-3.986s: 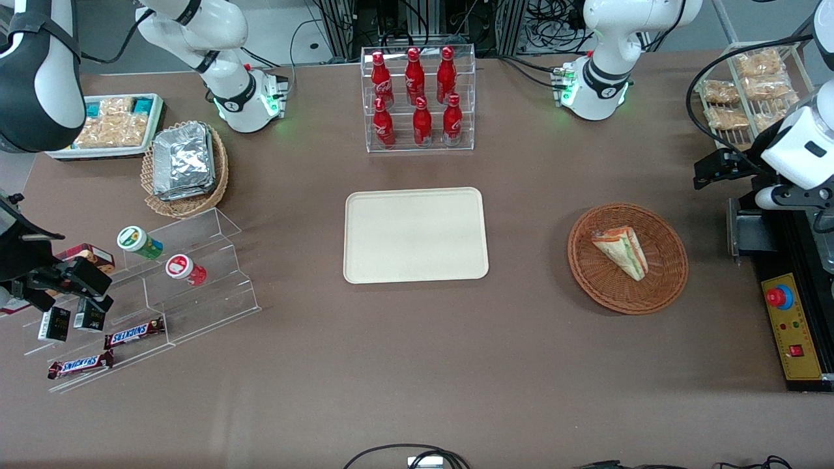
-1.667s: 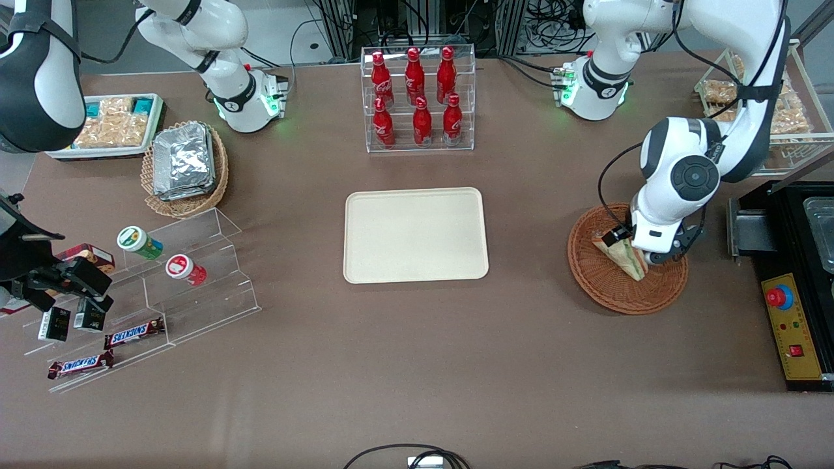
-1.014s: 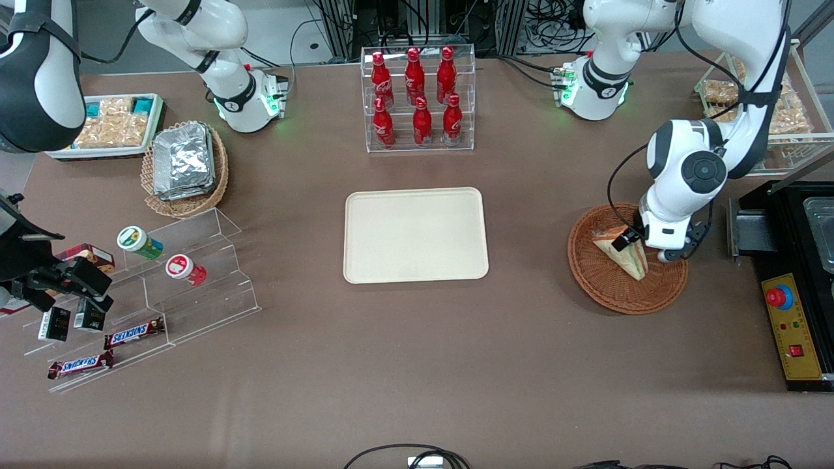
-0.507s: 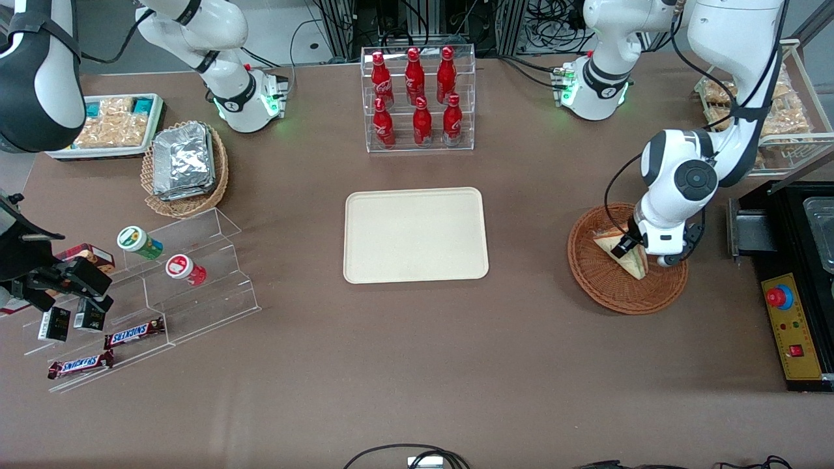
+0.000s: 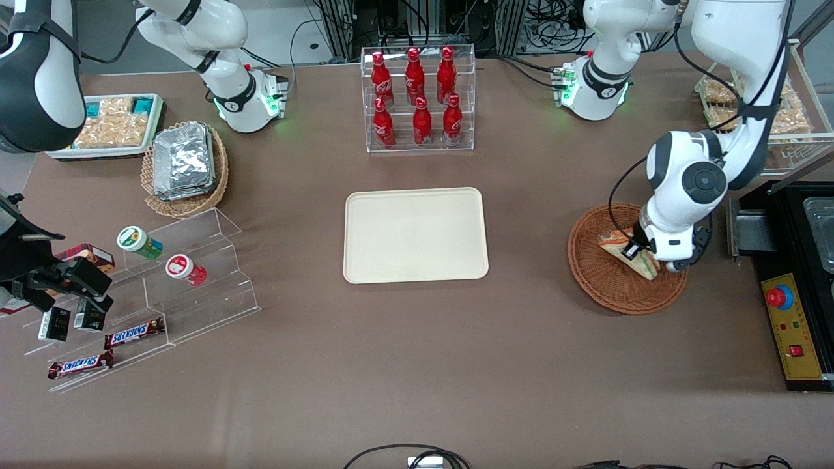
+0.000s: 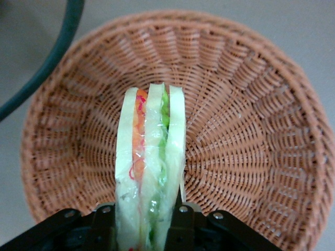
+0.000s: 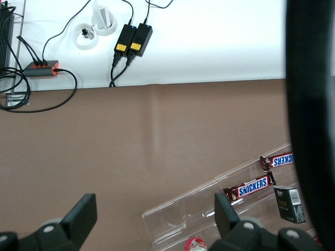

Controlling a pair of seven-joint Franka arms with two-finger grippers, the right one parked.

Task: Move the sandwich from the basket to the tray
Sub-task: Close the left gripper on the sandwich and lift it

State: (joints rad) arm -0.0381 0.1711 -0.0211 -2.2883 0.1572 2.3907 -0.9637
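Observation:
The sandwich, a clear-wrapped wedge of pale bread with green and orange filling, sits in the reddish-brown wicker basket toward the working arm's end of the table. My left gripper is down in the basket, shut on the sandwich. In the left wrist view the sandwich stands on edge between the black fingers, which press on both bread faces, and the basket weave is just below it. The cream tray lies flat at the table's middle, with nothing on it.
A clear rack of red bottles stands farther from the camera than the tray. A black control box with a red button sits beside the basket. A tan basket of foil packs and an acrylic stepped stand lie toward the parked arm's end.
The left arm came in over the basket and lowered onto the sandwich. In the last half second the fingers closed on it, and the sandwich turned and shifted slightly nearer the working arm's end.

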